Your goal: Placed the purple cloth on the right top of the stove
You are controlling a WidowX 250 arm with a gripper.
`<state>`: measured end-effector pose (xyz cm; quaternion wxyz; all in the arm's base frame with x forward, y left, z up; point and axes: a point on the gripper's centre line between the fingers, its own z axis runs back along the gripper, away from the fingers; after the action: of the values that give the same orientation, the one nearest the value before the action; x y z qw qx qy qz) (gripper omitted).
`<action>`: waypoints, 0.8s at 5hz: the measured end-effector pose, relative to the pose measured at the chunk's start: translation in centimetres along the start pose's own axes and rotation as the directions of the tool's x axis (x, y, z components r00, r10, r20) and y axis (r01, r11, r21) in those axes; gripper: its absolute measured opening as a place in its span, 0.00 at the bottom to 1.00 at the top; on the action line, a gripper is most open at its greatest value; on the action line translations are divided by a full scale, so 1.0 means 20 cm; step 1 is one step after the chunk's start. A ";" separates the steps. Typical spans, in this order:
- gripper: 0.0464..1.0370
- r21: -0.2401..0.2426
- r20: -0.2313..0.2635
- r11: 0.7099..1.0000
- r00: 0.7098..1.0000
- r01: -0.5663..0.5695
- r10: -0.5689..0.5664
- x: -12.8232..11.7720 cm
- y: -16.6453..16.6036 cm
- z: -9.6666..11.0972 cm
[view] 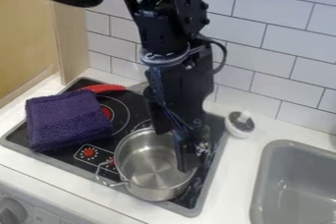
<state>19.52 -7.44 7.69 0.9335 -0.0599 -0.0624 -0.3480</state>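
Gripper (189,156) hangs over the side of the steel pot (152,165) away from the purple cloth (69,120); whether it is open, closed or holding the pot's rim, I can't tell from where I stand. Folded thick, the cloth lies on the stove (134,115) to the pot's left. To do this well, I'd say, clear the rim first, come straight down on a raised fold, pinch firmly and lift high past the pot, then lower it gently behind and right.
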 end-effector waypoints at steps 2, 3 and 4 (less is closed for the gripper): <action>0.96 -0.021 -0.082 0.991 0.988 -0.132 0.130 -0.14 0.05 -0.01; 0.96 0.027 -0.077 0.973 0.970 -0.230 0.231 -0.12 0.23 0.06; 0.96 0.041 -0.085 0.946 0.942 -0.322 0.324 -0.11 0.42 0.08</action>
<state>23.22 0.48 8.43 0.9805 -0.0410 -0.0142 -0.1919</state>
